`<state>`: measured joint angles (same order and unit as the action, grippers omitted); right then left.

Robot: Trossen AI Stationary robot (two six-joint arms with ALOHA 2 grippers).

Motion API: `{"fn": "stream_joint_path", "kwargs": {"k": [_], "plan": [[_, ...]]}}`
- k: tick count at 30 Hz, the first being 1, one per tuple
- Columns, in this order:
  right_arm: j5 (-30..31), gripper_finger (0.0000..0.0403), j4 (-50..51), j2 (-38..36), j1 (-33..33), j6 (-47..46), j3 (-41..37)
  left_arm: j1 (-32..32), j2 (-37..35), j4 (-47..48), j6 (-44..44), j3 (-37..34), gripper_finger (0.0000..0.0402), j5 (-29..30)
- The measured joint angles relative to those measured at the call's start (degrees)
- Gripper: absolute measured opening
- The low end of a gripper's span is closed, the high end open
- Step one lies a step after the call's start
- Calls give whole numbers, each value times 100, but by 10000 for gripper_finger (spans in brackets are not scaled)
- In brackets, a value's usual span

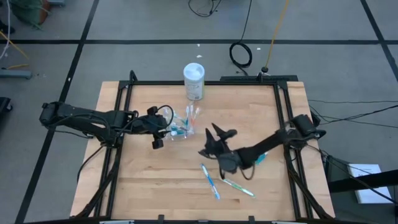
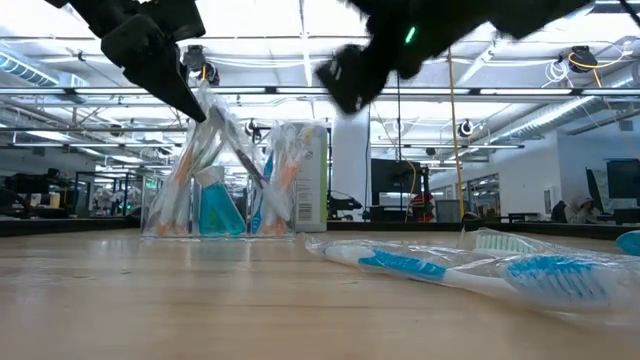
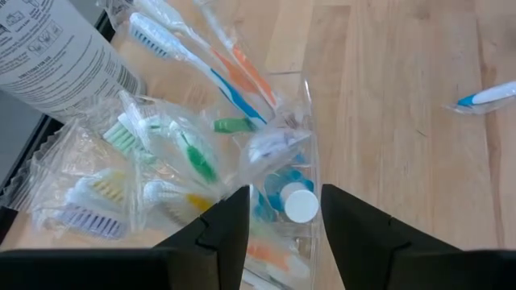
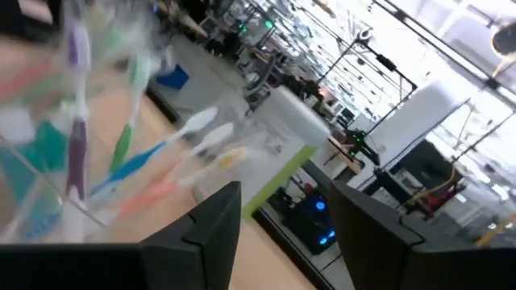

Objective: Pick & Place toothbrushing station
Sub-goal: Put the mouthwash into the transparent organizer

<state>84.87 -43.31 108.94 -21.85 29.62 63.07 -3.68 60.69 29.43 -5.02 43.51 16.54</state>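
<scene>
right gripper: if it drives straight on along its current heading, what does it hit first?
Probably the white cylindrical canister, if anything. The right gripper, jaws open, points toward the back of the table, roughly at it. The clear plastic cup packed with wrapped toothbrushes stands to the left, off that line. Depth is unclear, so treat this as likely.
</scene>
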Motion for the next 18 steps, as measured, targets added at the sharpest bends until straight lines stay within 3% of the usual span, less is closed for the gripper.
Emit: {"fn": "stream_joint_path", "kwargs": {"k": [4, 9, 11, 14, 18], "plan": [[93, 170, 27, -511, -404, -402, -178, 0, 2, 0, 2, 0, 161, 0], [-77, 152, 31, -1237, -773, -1814, -989, 0, 4, -13, 55, 0, 161, -4], [-459, 149, 31, -1549, -826, -2469, -1457, 0, 4, -22, 100, 0, 161, -7], [-1569, 150, 41, -2056, -779, -3605, -2185, 0, 4, -69, 174, 0, 161, -10], [-2547, 157, 91, -2585, -345, -4827, -2821, -2, 4, -203, 190, 0, 161, -12]]}}
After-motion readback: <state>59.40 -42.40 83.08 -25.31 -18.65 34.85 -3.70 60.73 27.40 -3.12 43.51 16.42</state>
